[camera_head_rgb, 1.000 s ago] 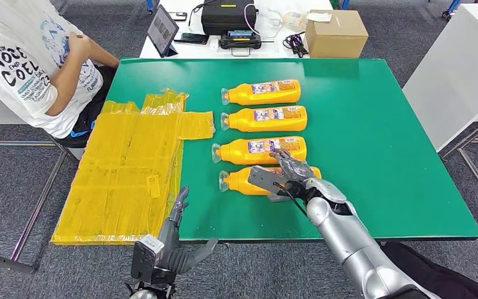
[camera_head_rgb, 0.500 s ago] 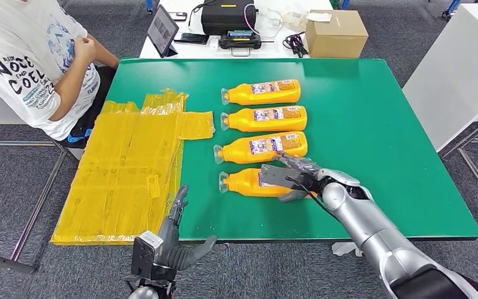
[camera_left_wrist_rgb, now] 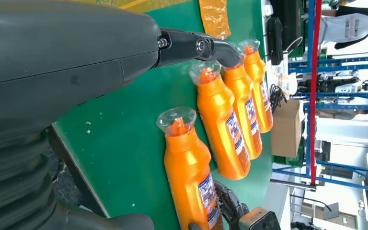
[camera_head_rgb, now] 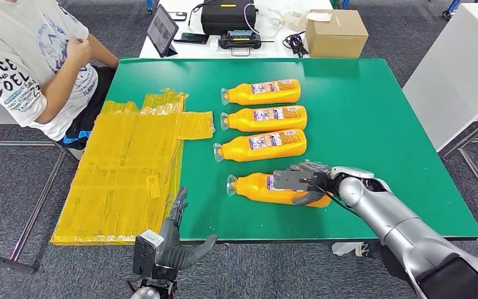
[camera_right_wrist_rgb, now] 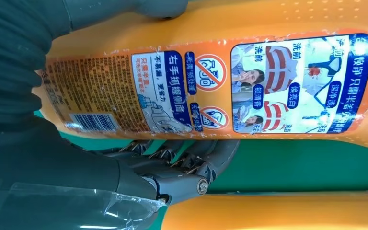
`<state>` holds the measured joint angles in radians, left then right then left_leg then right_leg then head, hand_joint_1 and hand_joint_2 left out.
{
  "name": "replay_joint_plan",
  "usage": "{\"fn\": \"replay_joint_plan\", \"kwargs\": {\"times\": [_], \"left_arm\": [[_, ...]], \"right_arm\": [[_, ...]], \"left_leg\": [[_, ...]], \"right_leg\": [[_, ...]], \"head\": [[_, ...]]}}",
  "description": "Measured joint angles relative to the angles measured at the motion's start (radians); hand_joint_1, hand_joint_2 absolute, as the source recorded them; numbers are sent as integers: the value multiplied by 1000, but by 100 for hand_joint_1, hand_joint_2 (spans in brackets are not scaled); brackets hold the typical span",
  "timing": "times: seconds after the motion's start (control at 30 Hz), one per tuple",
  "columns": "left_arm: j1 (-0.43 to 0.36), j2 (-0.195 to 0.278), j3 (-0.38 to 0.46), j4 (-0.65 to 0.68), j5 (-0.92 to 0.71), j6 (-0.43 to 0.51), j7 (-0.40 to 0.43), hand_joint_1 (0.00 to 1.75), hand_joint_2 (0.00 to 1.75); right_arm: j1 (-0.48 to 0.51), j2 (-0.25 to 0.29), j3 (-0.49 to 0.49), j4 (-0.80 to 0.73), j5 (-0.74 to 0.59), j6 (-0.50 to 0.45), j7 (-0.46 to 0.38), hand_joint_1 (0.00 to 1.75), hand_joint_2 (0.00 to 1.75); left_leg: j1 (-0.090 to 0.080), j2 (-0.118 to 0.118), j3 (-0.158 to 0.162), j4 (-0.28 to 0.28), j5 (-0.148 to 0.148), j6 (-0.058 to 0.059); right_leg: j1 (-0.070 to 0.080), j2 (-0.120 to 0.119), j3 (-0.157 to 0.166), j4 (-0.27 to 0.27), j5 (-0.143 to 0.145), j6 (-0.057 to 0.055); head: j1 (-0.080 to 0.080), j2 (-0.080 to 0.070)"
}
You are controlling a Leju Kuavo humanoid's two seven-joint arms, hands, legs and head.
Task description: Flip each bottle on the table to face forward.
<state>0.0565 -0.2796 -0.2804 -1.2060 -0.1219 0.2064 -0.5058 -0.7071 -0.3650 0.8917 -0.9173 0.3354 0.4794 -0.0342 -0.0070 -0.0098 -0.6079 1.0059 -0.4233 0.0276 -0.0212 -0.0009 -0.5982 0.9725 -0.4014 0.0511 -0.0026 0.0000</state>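
A green table (camera_head_rgb: 373, 124) is standing in the middle of the grey floor. Yellow plastic sheets (camera_head_rgb: 127, 168) are lying over its left edge. A person in a white printed shirt (camera_head_rgb: 28, 59) is sitting at its far left corner. Beyond its far edge, a cardboard box (camera_head_rgb: 335, 32), a black case (camera_head_rgb: 227, 15) and a tablet (camera_head_rgb: 162, 29) are resting on a white table (camera_head_rgb: 193, 48).

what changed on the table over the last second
The right hand, gripping the nearest bottle, has swung toward the robot's right and pulled that bottle with it, nearer the table's front edge and away from the row, so it now lies slightly angled. The third bottle shifted slightly. The two far bottles, the yellow bags and the left hand stayed put.
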Motion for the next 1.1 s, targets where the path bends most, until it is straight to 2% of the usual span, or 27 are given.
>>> {"fn": "replay_joint_plan", "kwargs": {"times": [0.17,0.3,0.6,0.73,0.83,0.97,1.1], "left_arm": [[-2,0,-2,4,5,4,3,0,175],[-5,0,-10,9,16,10,11,0,175],[-10,0,-24,11,22,12,17,0,175],[-8,1,-24,11,28,18,17,0,175],[-1,4,-23,7,31,28,13,0,175],[19,10,-20,-15,31,37,2,0,175],[43,11,-12,-47,19,43,-5,0,175]], "right_arm": [[-14,-14,46,-2,11,0,8,140,175],[-23,-13,96,1,40,-16,18,174,175],[-38,27,163,65,86,-105,15,175,175],[-24,38,153,83,74,-197,-6,175,175],[21,31,104,58,40,-287,-29,175,175],[141,19,-26,-59,54,-403,-38,175,175],[290,78,-226,-213,137,-550,-72,175,175]], "left_leg": [[0,0,1,0,0,0],[0,1,5,0,-1,0],[0,5,20,-1,-4,1],[0,6,22,-1,-3,1],[0,6,21,-1,-1,1],[0,4,17,-1,0,2],[0,2,9,-1,0,2]], "right_leg": [[0,0,1,0,0,0],[0,0,4,0,0,0],[0,4,16,-1,0,-1],[0,5,18,-1,1,-3],[0,5,18,-1,2,-3],[0,3,16,-1,2,-3],[0,1,9,0,2,-2]], "head": [[0,0],[0,0],[0,0],[0,0],[0,0],[0,0],[0,0]]}}
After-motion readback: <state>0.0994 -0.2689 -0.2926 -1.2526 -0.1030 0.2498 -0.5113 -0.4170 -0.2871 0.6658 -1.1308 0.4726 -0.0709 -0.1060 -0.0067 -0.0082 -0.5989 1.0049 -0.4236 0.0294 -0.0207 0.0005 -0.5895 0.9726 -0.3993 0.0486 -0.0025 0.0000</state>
